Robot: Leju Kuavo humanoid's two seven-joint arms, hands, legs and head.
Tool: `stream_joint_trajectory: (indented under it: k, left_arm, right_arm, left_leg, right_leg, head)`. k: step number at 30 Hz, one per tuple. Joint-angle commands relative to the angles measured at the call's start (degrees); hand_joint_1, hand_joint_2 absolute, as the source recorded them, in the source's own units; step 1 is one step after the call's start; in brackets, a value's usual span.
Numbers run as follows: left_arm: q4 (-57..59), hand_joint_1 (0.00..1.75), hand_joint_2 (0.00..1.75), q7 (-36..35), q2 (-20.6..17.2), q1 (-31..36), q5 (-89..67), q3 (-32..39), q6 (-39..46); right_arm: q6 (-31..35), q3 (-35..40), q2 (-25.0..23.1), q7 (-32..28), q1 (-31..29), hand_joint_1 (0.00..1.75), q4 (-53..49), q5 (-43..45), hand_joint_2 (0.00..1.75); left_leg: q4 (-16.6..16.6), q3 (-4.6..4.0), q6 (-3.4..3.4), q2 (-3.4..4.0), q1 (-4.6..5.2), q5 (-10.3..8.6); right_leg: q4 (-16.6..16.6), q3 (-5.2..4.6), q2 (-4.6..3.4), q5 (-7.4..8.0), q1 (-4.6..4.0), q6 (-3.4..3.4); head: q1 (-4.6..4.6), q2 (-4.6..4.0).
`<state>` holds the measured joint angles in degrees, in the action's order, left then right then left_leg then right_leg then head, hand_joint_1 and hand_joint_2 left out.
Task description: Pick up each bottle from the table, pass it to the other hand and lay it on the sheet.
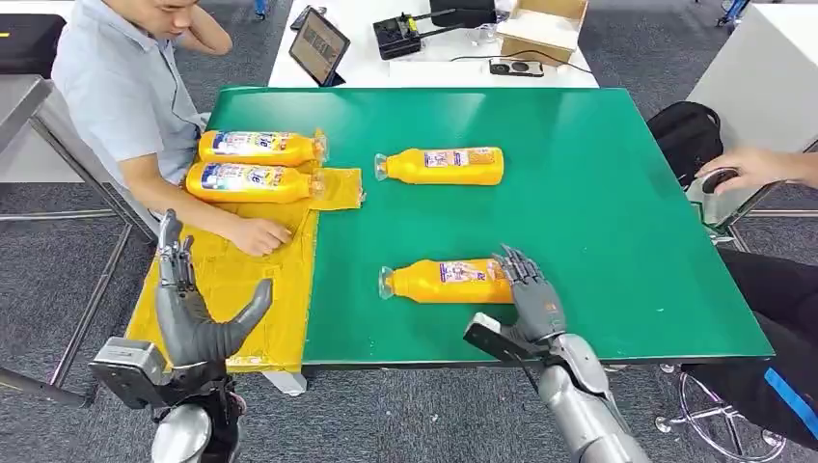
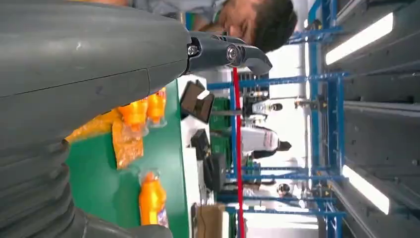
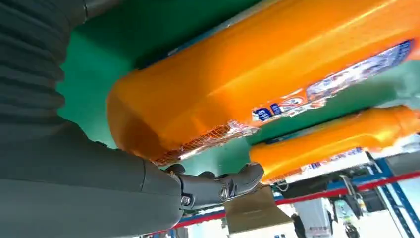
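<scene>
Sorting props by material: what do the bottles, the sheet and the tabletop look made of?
Bottles: probably glossy orange plastic with printed labels; highlights run along the body. Sheet: thin, soft yellow material, maybe plastic or cloth; it wrinkles and bunches near the bottle necks. Tabletop: smooth matte green surface, material unclear.

The left hand (image 2: 89,64) looms beside the green table (image 2: 99,173). On that table lie 4 orange bottles (image 2: 151,198), 2 of them on the yellow sheet (image 2: 126,146). A person sits beside the table.
</scene>
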<state>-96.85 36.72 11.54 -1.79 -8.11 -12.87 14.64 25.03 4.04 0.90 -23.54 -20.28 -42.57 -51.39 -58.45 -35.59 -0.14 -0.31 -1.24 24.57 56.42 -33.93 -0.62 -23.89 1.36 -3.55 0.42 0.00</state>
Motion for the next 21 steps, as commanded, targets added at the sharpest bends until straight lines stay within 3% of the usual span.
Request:
stream_joint_trajectory:
  k: [1, 2, 3, 4, 18, 19, 20, 21]
  left_arm:
    - [4.0, 0.0, 1.75, -2.0, -1.8, 1.8, 1.2, -1.0, -1.1]
    - [3.9, 0.0, 1.75, -2.8, -1.9, 1.7, 1.9, -0.9, -1.8]
    - [3.6, 0.0, 1.75, -3.1, -1.7, 1.4, 2.3, -0.6, -2.0]
    - [3.4, 0.0, 1.75, -2.8, -1.7, 1.3, 1.6, -0.5, -1.7]
    - [6.0, 0.0, 1.75, -2.7, -1.8, 3.1, 1.2, -0.9, -1.4]
    - [6.3, 0.0, 1.75, -2.7, -1.8, 3.4, 1.4, -1.0, -1.4]
    - [6.6, 0.0, 1.75, -2.7, -1.8, 3.6, 1.5, -1.0, -1.4]
    - [6.7, 0.0, 1.75, -2.6, -1.8, 3.7, 1.6, -1.0, -1.4]
  right_arm:
    - [1.6, 4.9, 0.8, 8.6, -7.5, 0.0, 11.6, -6.3, 1.75]
    - [1.8, 5.7, 1.1, 10.6, -7.9, 0.0, 11.9, -7.9, 1.75]
    - [3.6, 8.0, 1.6, 16.6, -9.0, 0.0, 13.1, -13.3, 1.75]
    - [2.0, 7.9, 1.5, 17.3, -9.8, 0.0, 13.7, -13.8, 1.75]
    - [-5.4, 3.7, -0.5, 11.5, -12.1, 0.0, 19.0, -6.8, 1.75]
    - [-6.4, 3.2, -0.5, 10.9, -12.0, 0.07, 19.5, -5.8, 1.75]
    - [-6.8, 3.4, -0.4, 10.6, -11.8, 1.06, 20.0, -5.8, 1.75]
    - [-7.4, 3.4, -0.4, 10.3, -11.7, 1.61, 20.3, -5.5, 1.75]
  left_leg:
    - [0.1, 0.16, 0.05, 0.07, 0.0, 0.02]
    - [0.1, 0.27, 0.07, 0.12, 0.0, 0.06]
    - [0.1, 0.34, 0.09, 0.11, 0.01, 0.08]
    - [0.1, 0.26, 0.07, 0.09, 0.01, 0.06]
    - [0.1, 0.25, 0.05, -0.02, -0.01, 0.01]
    - [0.1, 0.34, 0.07, -0.04, -0.02, 0.01]
    - [0.1, 0.28, 0.05, -0.04, -0.01, 0.01]
    - [0.1, 0.39, 0.08, -0.05, -0.02, 0.03]
  right_leg:
    - [0.0, 0.13, -0.02, -0.01, -0.03, 0.12]
    - [-0.1, 0.22, -0.04, -0.03, -0.04, 0.19]
    - [-0.1, 0.29, -0.01, -0.06, -0.05, 0.22]
    - [-0.1, 0.22, -0.01, -0.04, -0.03, 0.16]
    - [-0.1, 0.25, 0.09, -0.02, -0.05, 0.16]
    - [-0.1, 0.35, 0.14, -0.04, -0.07, 0.21]
    - [-0.1, 0.28, 0.11, -0.03, -0.04, 0.15]
    - [-0.1, 0.39, 0.15, -0.05, -0.08, 0.23]
  head:
    - [0.02, 0.0]
    - [0.02, 0.0]
    - [0.02, 0.0]
    - [0.0, 0.0]
    - [0.0, 0.0]
    - [0.0, 0.0]
    - [0.0, 0.0]
    - [0.0, 0.0]
